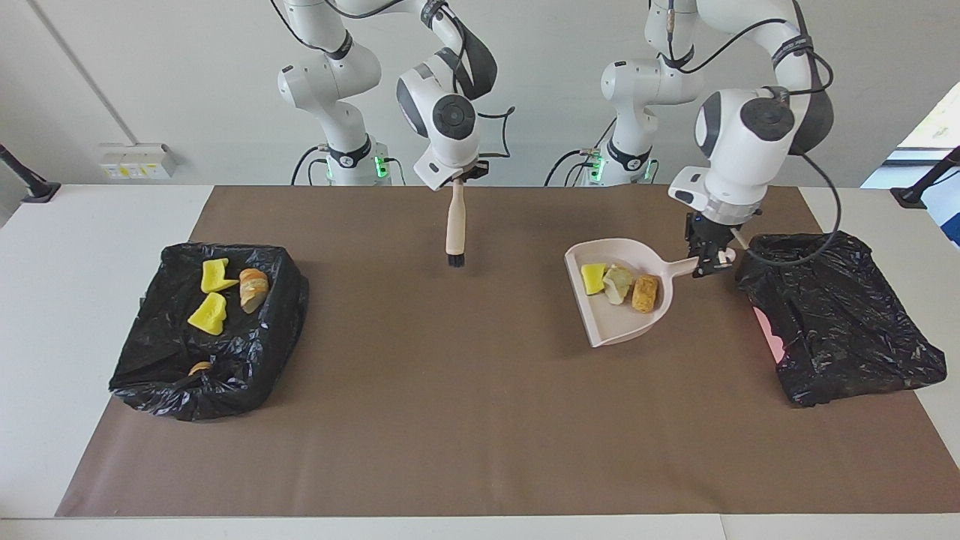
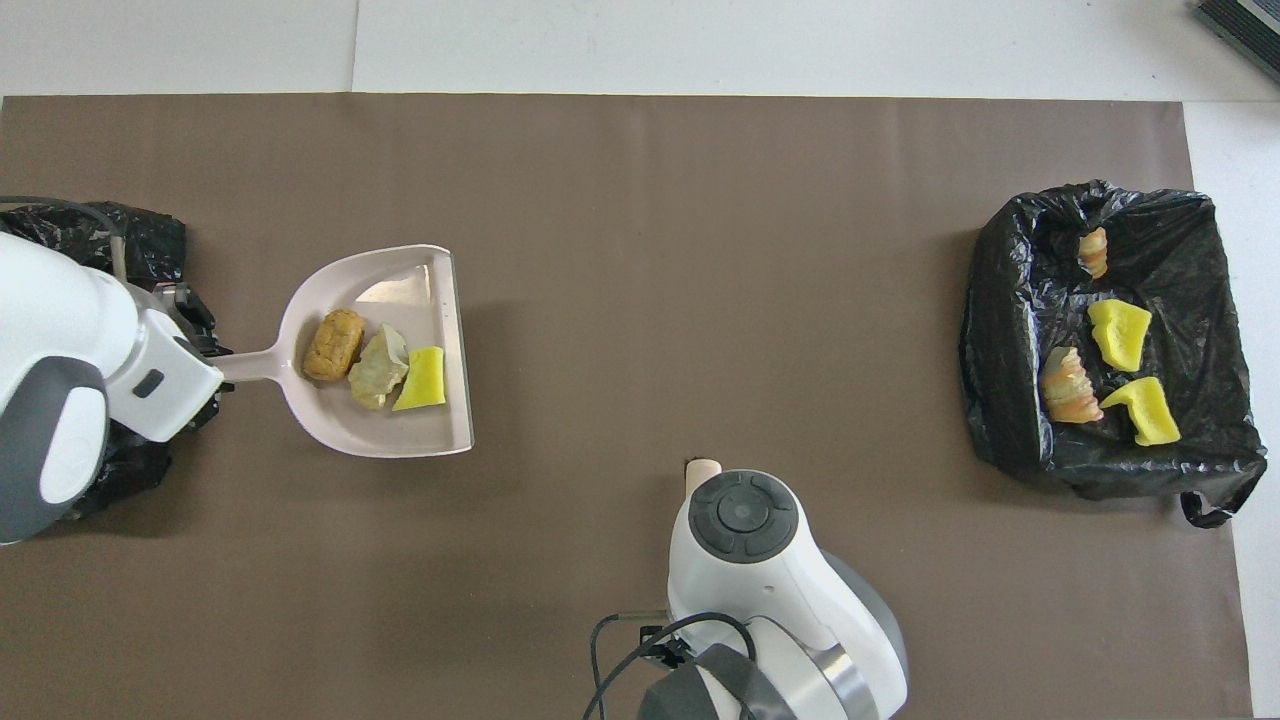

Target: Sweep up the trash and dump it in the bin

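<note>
Your left tool (image 1: pixel 708 259) is clenched on the handle of the pink dustpan (image 1: pixel 609 324), holding it in the air over the brown mat (image 1: pixel 480 420), just beside the black-bagged bin (image 1: pixel 840 322) at the left arm's end of the tabletop (image 1: pixel 75 315). In the pan you carry three scraps in a row: a yellow sponge chunk (image 1: pixel 593 278), a pale greenish lump (image 1: pixel 617 284) and a brown bread-like lump (image 1: pixel 645 292), which lies nearest the handle. From overhead the same pan (image 2: pixel 420 440) shows its flat open lip turned toward the middle of the mat.

Your right tool (image 1: pixel 457 178) is clamped on the top of the brush (image 1: pixel 454 225), which juts out forward, away from the robots, with its dark bristles low and clear of the mat, over the part of the mat nearer the robots.

At the right arm's end sits a second bin lined with a black bag (image 1: pixel 150 367). In it lie two yellow chunks (image 1: pixel 214 275) (image 1: pixel 208 313), a tan bread piece (image 1: pixel 253 289) touching the upper chunk, and another small tan piece (image 1: pixel 199 367) near the rim farthest from the robots.

The mat covers most of a white tabletop, with bare white margins at both ends. Above the tabletop you see a plain pale wall carrying a socket strip (image 1: pixel 135 161), and black clamp arms (image 1: pixel 26 180) stand at the tabletop's corners nearest the robots. Daylight comes from a window (image 1: pixel 934 127) at the left arm's end.
</note>
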Robot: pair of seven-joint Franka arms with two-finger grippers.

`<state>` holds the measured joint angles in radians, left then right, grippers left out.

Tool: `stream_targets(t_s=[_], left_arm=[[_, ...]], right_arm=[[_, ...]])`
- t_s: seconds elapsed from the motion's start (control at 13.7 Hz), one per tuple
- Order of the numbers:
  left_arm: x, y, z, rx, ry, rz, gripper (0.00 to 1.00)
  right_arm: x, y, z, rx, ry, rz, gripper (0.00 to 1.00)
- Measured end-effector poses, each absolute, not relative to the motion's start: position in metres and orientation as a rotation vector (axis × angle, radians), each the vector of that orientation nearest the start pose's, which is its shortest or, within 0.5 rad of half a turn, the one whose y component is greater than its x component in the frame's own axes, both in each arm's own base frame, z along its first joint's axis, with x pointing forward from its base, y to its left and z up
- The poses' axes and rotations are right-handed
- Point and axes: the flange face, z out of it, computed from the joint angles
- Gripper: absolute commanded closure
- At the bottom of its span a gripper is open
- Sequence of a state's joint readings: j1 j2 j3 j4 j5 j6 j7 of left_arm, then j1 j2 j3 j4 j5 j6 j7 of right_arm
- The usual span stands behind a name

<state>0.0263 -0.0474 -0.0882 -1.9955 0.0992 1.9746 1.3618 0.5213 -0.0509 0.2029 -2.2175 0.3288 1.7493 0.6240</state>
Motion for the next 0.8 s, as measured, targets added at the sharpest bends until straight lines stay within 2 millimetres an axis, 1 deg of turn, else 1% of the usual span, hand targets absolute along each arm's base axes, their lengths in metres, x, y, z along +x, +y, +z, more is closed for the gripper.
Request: stream_targets(t_s=[0.15, 0.22, 0.36, 0.51, 0.58, 0.66, 0.73, 0.8], left_arm=[[0.552, 0.035, 0.512, -2.358, 1.897, 0.013, 1.0], [0.552, 0.068, 0.524, -2.388, 1.839, -0.005, 1.0], [0.547, 0.129, 0.544, -2.432, 1.773, -0.063, 1.0], [0.535, 0.192, 0.556, -2.469, 1.704, -0.105, 1.0], [0.53, 0.219, 0.564, -2.483, 1.661, -0.121, 1.0], [0.528, 0.241, 0.572, -2.491, 1.623, -0.132, 1.0], [0.527, 0.258, 0.578, -2.498, 1.597, -0.137, 1.0], [0.528, 0.269, 0.581, -2.502, 1.579, -0.141, 1.0]], right_arm=[[0.317, 0.344, 0.36, -3.081, 0.032, 0.772, 1.0], [0.313, 0.349, 0.352, -3.087, 0.035, 0.758, 1.0], [0.306, 0.352, 0.338, -3.095, 0.033, 0.757, 1.0], [0.303, 0.349, 0.328, -3.101, 0.041, 0.767, 1.0], [0.303, 0.348, 0.324, -3.101, 0.048, 0.757, 1.0], [0.303, 0.346, 0.32, -3.1, 0.056, 0.741, 1.0], [0.303, 0.345, 0.317, -3.1, 0.061, 0.737, 1.0], [0.303, 0.345, 0.315, -3.1, 0.063, 0.738, 1.0]])
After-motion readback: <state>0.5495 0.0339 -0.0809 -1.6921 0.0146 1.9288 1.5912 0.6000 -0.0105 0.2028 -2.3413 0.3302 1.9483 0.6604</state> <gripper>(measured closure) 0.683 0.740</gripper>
